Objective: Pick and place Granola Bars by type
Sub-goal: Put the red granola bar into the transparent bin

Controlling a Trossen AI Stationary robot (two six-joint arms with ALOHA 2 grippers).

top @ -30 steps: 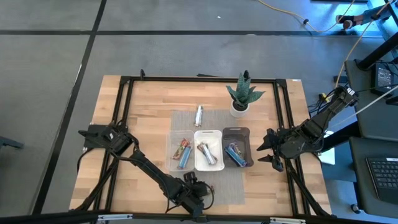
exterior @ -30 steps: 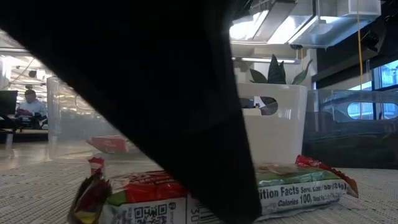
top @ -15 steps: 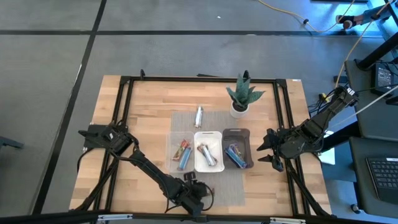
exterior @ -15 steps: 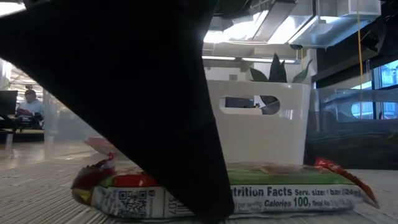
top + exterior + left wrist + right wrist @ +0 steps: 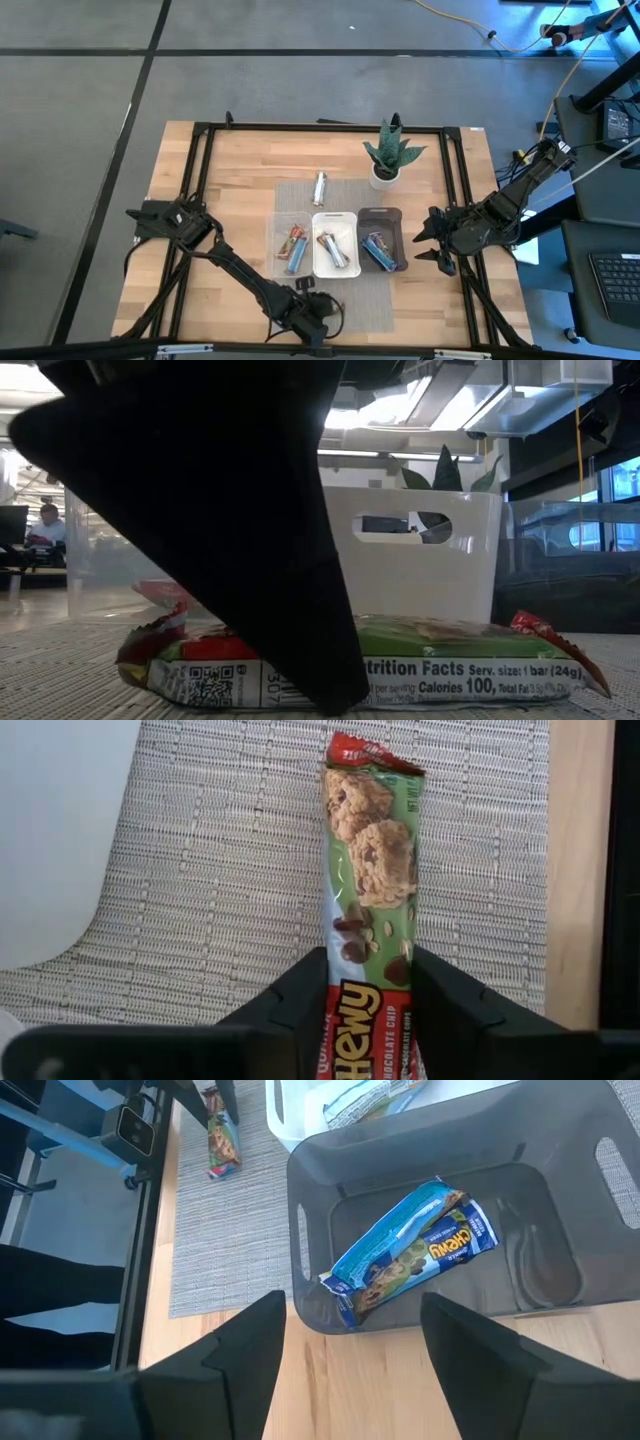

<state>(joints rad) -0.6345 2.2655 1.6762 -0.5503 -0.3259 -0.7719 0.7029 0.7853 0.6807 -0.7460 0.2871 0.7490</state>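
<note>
One green bar (image 5: 371,910) — between left gripper (image 5: 368,995) fingers

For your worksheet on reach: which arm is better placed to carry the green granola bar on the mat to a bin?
Left. Its hand already has fingers on both sides of the green granola bar; the right hand waits open beside the dark bin.

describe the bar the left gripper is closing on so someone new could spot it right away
Find the grey woven mat mid-table and follow it to its near edge. There the left gripper pinches a green-and-red chewy bar lying flat, the only bar at that edge and outside the bins.
</note>
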